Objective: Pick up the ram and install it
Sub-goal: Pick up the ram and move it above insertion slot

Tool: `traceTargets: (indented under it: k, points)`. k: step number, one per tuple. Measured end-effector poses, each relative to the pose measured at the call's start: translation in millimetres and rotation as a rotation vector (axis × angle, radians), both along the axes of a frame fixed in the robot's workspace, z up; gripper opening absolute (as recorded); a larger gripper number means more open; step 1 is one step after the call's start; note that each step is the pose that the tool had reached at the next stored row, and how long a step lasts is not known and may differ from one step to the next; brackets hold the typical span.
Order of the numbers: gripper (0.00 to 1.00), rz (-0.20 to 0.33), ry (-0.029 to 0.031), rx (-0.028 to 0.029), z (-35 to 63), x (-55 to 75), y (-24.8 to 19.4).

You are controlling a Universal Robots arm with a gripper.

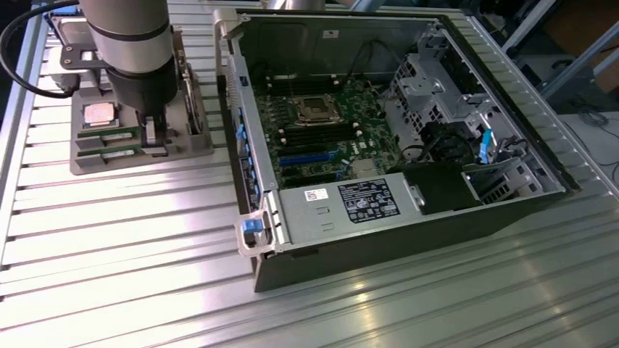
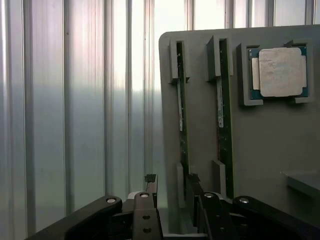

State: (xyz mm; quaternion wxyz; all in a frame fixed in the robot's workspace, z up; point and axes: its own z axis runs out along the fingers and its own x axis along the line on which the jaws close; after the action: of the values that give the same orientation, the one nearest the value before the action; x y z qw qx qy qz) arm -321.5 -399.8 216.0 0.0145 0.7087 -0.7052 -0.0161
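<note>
Two ram sticks stand on edge in slots of a grey holder point(image 2: 270, 140): one ram stick point(image 2: 182, 115) nearer the holder's edge and a second ram stick point(image 2: 222, 115) beside it. In the exterior view the ram sticks point(image 1: 109, 138) show as green strips at the exterior view's left. My gripper point(image 2: 171, 180) is open and hovers over the end of the first stick. One fingertip point(image 2: 150, 179) is outside the stick and the other sits close on its far side. In the exterior view the gripper point(image 1: 152, 141) hangs low over the holder point(image 1: 193, 145).
A square silver processor point(image 2: 279, 71) rests in a pocket of the holder. At the exterior view's right an open computer case point(image 1: 261, 217) lies on the ribbed metal table point(image 1: 116, 275), showing its motherboard point(image 1: 334, 156), black memory slots point(image 1: 309, 135) and power supply point(image 1: 349, 203).
</note>
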Motion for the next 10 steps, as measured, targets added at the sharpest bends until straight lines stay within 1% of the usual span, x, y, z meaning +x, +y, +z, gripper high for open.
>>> traceTargets:
  k: [4,5,8,10]
  points:
    - [0.36,0.0,-0.0029,0.0,0.0,-9.7,0.6]
    - [0.36,0.0,-0.0051,-0.0001,0.1,-17.9,0.9]
    - [0.36,0.0,-0.0057,0.0,-0.3,-25.6,1.8]
    - [0.36,0.0,-0.0058,0.0,-0.5,-30.4,3.4]
